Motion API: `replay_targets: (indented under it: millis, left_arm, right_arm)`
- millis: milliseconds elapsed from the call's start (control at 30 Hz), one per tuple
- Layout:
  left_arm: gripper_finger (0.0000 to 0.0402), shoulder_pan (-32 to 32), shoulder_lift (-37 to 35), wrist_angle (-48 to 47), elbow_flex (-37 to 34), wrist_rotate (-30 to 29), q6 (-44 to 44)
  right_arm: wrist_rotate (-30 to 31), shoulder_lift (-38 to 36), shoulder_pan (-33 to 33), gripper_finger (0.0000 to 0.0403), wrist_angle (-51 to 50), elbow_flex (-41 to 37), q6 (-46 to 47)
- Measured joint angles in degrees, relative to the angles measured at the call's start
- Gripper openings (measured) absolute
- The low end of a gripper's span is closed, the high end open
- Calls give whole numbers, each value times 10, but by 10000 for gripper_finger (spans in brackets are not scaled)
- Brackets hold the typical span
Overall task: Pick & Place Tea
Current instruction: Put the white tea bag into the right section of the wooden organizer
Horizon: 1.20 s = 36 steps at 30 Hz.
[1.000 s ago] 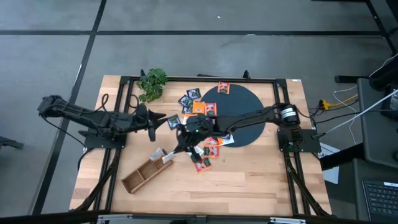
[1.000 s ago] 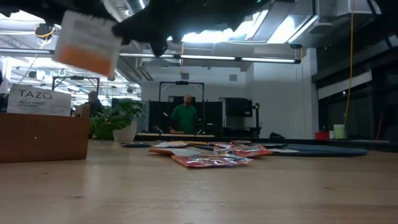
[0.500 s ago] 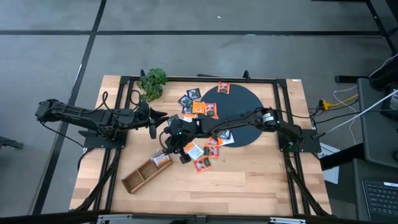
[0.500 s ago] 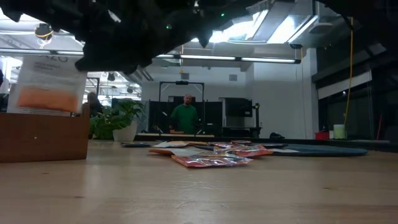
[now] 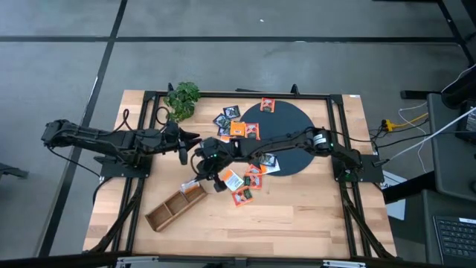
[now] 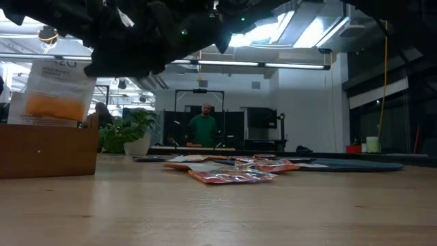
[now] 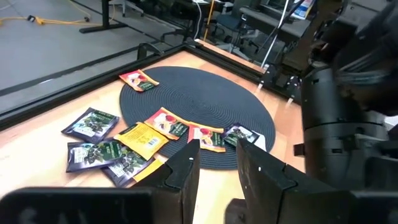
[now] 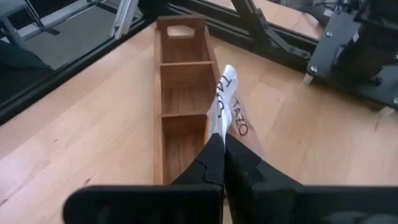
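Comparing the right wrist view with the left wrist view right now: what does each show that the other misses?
Only the right wrist view shows the right gripper shut on a white tea sachet, held over the near end of the wooden compartment tray, whose visible compartments look empty.

Only the left wrist view shows the dark disc with loose tea sachets on and beside it, and the left gripper, open and holding nothing.

Both show the wooden table and its black frame.
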Motion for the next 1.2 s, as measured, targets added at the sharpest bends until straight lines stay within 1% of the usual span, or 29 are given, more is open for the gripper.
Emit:
replay_targets:
  millis: [467, 667, 933, 1200]
  left_arm:
    - [104, 0, 0, 0, 0, -2, -9]
    - [106, 0, 0, 0, 0, -2, -13]
    - [106, 0, 0, 0, 0, -2, -14]
    - [106, 0, 0, 0, 0, -2, -14]
  right_arm:
    - [0, 0, 0, 2, 7, 0, -30]
    - [-24, 12, 0, 2, 29, 0, -31]
    - [-29, 23, 0, 2, 33, 0, -30]
    - [-16, 25, 0, 19, 27, -1, -31]
